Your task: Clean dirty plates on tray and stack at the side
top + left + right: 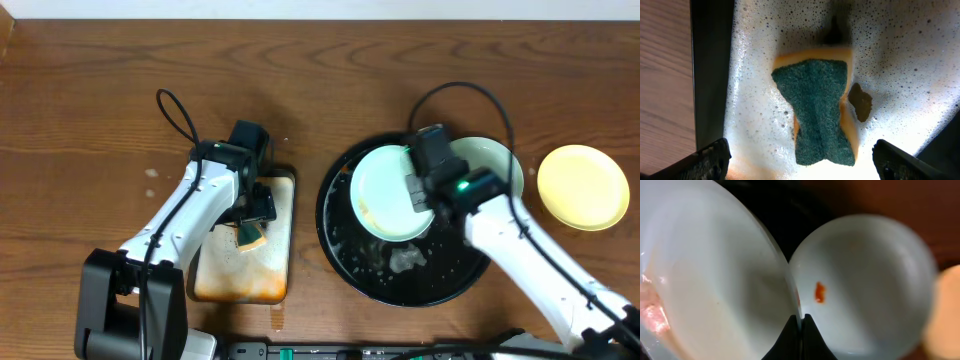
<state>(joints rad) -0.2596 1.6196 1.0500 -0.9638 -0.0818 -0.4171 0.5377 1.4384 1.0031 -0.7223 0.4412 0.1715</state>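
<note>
Plate (pixel 385 195), round smooth mint, rim clenched by right jaws; left jaws spread above scrubby green sponge (pixel 817 110).

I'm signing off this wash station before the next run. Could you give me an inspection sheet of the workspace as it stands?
Surface: brown wooden table, a few pale specks.
Job's things: large round glossy black tray, wet and foamy, has the nearer pale mint round plastic plate held above it and holds the farther pale mint plate with an orange smear; pale yellow round plastic plate on the table right of it.
Clutter: rectangular orange-stained metal tray, foamy, with a green-and-yellow sponge lying in it.
Grippers: left gripper open above the sponge; right gripper shut on the nearer plate's rim.
Cables: black cable loop at each arm.
Surroundings: white strip along the table's far edge.
</note>
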